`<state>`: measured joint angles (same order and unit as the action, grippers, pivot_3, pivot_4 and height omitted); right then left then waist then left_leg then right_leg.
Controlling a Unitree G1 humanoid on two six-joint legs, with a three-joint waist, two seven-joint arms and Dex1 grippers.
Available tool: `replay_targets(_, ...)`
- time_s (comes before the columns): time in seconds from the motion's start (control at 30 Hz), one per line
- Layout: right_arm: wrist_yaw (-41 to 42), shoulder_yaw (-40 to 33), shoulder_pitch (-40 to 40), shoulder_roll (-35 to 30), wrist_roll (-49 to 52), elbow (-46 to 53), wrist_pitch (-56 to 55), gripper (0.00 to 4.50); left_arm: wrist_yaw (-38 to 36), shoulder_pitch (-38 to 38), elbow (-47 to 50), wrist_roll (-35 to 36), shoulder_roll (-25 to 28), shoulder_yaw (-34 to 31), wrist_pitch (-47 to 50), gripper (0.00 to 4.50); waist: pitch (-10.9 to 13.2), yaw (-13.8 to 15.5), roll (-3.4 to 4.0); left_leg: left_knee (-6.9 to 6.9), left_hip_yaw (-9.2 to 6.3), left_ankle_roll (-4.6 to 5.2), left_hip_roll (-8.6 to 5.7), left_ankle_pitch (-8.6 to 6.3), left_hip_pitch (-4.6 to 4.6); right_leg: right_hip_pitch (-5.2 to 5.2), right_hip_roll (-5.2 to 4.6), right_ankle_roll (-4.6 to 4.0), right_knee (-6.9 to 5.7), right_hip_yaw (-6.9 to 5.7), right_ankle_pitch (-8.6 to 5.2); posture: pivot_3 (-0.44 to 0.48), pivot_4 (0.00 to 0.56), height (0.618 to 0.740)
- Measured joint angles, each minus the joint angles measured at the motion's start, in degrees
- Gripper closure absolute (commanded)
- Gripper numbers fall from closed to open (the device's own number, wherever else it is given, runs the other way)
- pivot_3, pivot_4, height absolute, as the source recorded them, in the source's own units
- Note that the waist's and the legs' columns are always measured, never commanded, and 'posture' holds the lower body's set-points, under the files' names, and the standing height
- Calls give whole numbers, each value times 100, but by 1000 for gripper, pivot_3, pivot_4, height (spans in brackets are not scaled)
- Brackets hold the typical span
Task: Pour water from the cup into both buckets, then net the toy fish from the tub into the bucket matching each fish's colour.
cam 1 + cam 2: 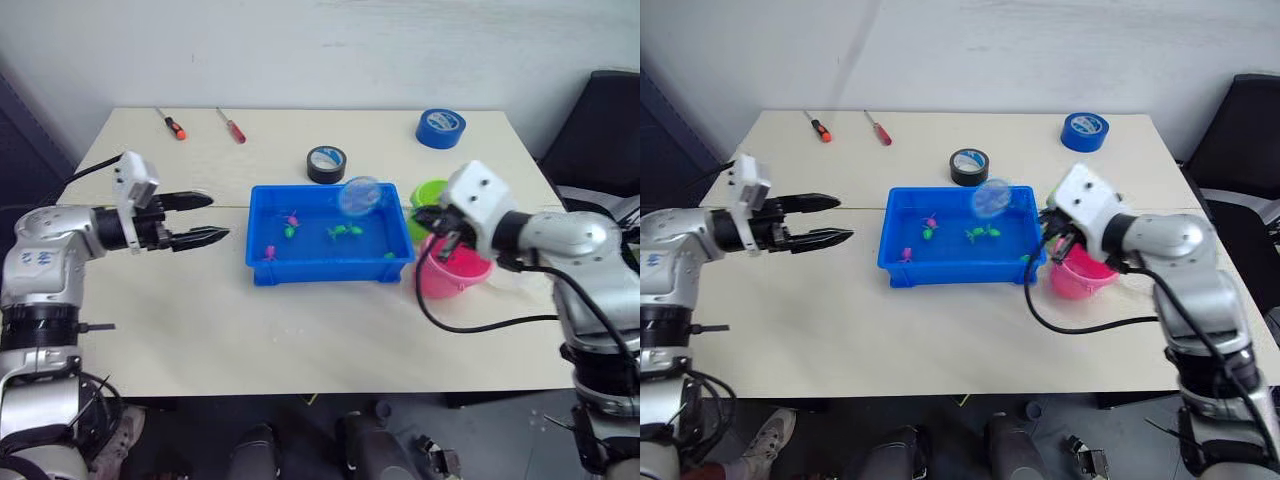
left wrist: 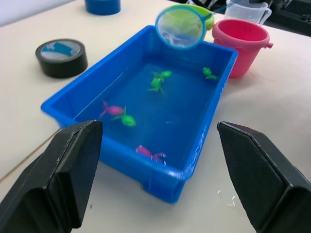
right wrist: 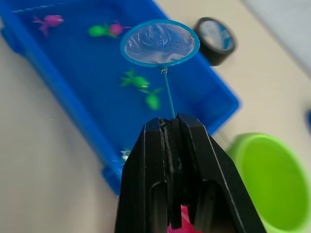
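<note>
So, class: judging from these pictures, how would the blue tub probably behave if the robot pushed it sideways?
The tub looks water-filled, with toy fish in it, so it is probably heavy for its size. A quick shove would likely slosh water over the low rim. Its broad, flat shape suggests it would slide rather than tip.

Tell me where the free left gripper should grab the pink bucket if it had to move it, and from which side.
Judging from the left wrist view, the pink bucket stands upright and open-topped beside the tub, so I'd pinch its rim wall from above, one finger inside. The side away from the tub looks freest; the green bucket and the right gripper holding the net crowd the rest. The left gripper is open.
</note>
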<state>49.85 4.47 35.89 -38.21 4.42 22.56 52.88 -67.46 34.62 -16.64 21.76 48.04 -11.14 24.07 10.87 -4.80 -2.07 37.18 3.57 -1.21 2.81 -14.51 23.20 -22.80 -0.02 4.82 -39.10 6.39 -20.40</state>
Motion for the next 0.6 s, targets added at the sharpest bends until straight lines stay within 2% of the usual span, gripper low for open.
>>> replay_targets(0.33, -2, 883, 350, 115, 248, -433, -36, 4500, 382, -1198, 1183, 504, 235, -704, 552, 378, 0, -2, -1, -3, -5, 10, -10, -6, 7, 1, -19, -1, 12, -13, -1, 0, 150, 734)
replay_targets(0.6, -144, 1645, 702, 556, 31, -1227, -395, 4500, 627, -1643, 1390, 543, 241, -820, 587, 378, 0, -26, -2, -6, -5, 10, -9, -6, 7, -2, -18, -2, 13, -14, -1, 0, 150, 734)
